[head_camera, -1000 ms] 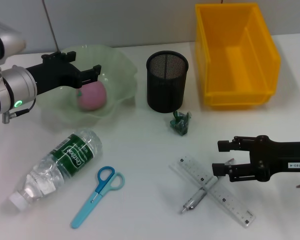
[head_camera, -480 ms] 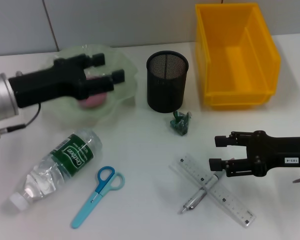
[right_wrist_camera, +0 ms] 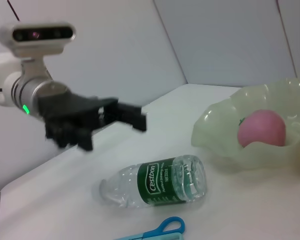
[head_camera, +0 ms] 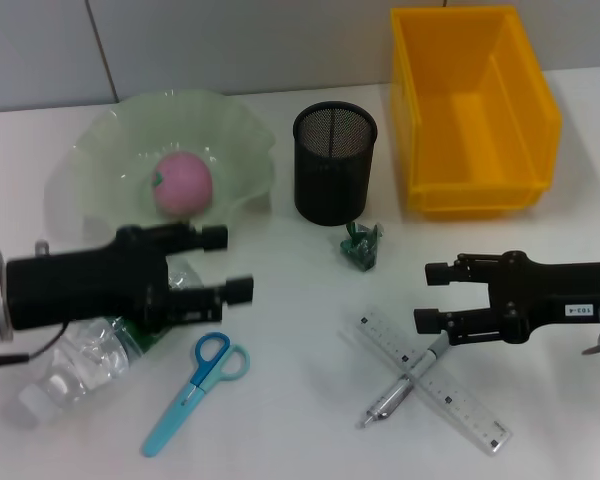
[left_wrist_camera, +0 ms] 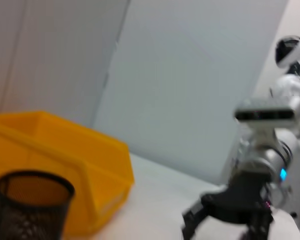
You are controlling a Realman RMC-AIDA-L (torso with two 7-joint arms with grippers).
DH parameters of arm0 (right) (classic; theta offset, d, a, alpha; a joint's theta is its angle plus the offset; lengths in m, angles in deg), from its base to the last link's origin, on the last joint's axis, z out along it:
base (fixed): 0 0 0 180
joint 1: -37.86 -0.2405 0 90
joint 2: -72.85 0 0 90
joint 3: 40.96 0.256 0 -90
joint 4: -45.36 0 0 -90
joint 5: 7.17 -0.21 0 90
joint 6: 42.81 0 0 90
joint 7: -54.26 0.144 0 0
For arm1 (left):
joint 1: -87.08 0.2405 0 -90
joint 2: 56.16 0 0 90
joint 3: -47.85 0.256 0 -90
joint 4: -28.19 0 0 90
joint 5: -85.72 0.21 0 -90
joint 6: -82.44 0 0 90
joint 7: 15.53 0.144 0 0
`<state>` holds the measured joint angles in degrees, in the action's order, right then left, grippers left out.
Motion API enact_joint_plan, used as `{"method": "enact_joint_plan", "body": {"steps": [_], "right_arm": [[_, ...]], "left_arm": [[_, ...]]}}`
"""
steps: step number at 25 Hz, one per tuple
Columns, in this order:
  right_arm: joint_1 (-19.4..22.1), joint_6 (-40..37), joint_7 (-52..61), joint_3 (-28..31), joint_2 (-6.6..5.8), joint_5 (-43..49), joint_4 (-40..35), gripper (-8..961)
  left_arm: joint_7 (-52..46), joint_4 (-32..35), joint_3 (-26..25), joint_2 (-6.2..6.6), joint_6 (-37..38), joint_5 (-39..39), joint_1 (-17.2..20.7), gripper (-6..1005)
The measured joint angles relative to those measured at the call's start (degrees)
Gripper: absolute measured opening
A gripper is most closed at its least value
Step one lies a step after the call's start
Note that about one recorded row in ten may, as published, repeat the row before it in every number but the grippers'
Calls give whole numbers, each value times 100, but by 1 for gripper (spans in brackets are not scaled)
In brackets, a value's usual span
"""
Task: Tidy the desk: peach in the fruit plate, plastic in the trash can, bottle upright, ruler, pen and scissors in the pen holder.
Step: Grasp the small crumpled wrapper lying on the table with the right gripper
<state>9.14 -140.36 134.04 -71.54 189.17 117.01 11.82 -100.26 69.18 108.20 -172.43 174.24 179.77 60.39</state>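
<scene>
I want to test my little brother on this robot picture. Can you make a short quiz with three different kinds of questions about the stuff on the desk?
1. True or false: the peach lies in the green bowl.
2. What lies under the left tool? A) bottle B) scissors C) yellow bin
3. Fill in: the pen lies across the ____.

Key: 1 true. 2 A. 3 ruler.

Pink peach [head_camera: 184, 185] — pale-green fruit plate [head_camera: 100, 165]
</scene>
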Motion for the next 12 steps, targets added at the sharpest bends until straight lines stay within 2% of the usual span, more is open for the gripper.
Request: {"method": "enact_joint_plan", "body": {"steps": [2,6,12], "right_arm": [[-5,0,15,0,-4,1,-10,816],[-14,-1,32,-3,-5,9,-20,816],[-40,1,245,-315,-14,17,-147,816]], "left_arm": [[252,-6,4,-53,143,281,144,797],[397,-8,6,-79,232,684,247,797],[444,-16,0,-97,340,784,341,797]]}}
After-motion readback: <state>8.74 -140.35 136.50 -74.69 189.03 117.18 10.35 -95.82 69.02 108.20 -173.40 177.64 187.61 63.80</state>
